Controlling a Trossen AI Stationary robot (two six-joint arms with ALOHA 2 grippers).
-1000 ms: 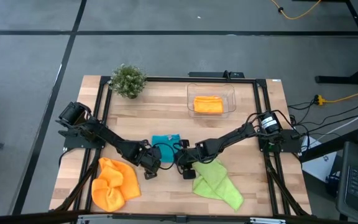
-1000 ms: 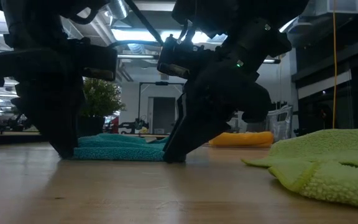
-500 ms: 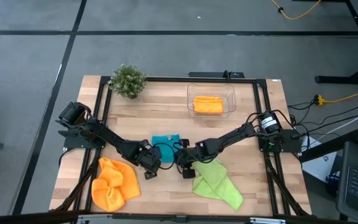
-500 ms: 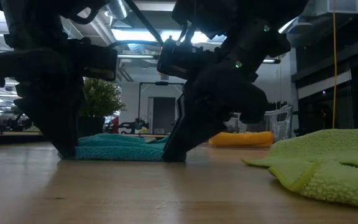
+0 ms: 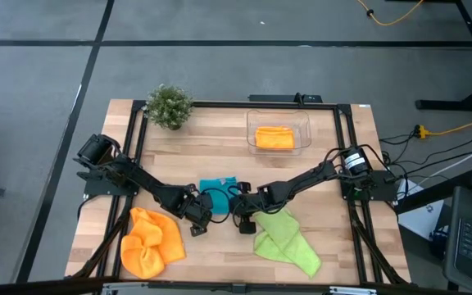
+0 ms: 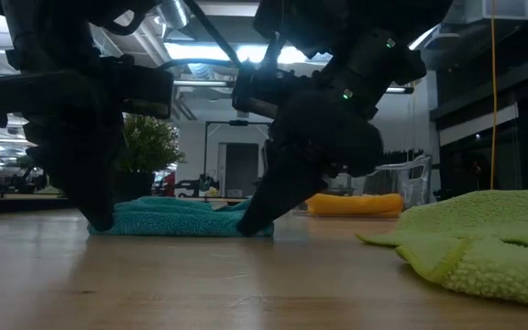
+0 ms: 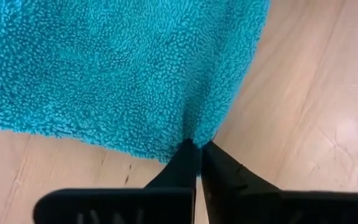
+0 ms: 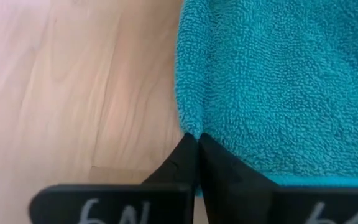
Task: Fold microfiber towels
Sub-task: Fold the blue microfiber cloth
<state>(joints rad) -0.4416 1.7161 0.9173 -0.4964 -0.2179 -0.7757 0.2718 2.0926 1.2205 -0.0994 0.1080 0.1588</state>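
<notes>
A teal towel (image 5: 218, 188) lies flat on the table's middle; in the low view the teal towel (image 6: 177, 218) is a low flat layer. My left gripper (image 5: 202, 211) is shut on its near left corner, and my right gripper (image 5: 238, 211) is shut on its near right corner. A crumpled orange towel (image 5: 150, 240) lies at the near left. A lime green towel (image 5: 285, 240) lies at the near right. Another orange towel (image 5: 274, 137) lies folded in the clear tub (image 5: 306, 131). My left gripper pinches the teal towel's near left corner (image 7: 190, 138) between its two fingers, which slant down from the near left. The corner stays low at the table; the towel lies flat. My right gripper pinches the near right corner (image 8: 191, 130) between its two fingers, which slant down from the near right. That corner also stays at the table.
A small potted plant (image 5: 170, 105) stands at the far left. The clear tub sits at the far middle-right. A black frame (image 5: 220, 104) runs along the table's edges. Bare wood (image 5: 220, 246) shows between the orange and the green towel.
Both grippers have shut on the teal towel's near corners without otherwise shifting. In the low view the towel's near edge now reaches a little farther out on both sides, under the fingers.
</notes>
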